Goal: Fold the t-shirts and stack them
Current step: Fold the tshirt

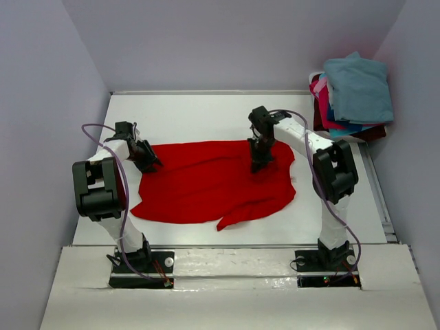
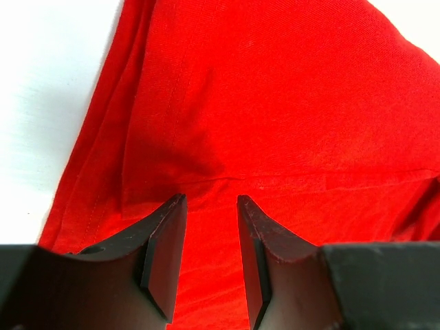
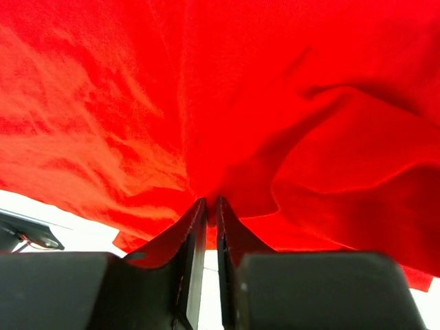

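A bright red t-shirt (image 1: 206, 189) lies spread and rumpled across the middle of the white table (image 1: 199, 113). My left gripper (image 1: 152, 165) hangs over the shirt's left edge, its jaws open with only flat red cloth (image 2: 275, 103) under them (image 2: 211, 199). My right gripper (image 1: 260, 165) is at the shirt's upper right part. In the right wrist view its jaws (image 3: 211, 201) stand almost together, and the red cloth (image 3: 137, 103) gathers in folds into their tips and lifts off the table.
A pile of other t-shirts (image 1: 354, 93), teal-blue on top with pink, blue and dark maroon beneath, sits at the table's back right corner. Grey walls close in the left, back and right sides. Both arm bases stand at the near edge.
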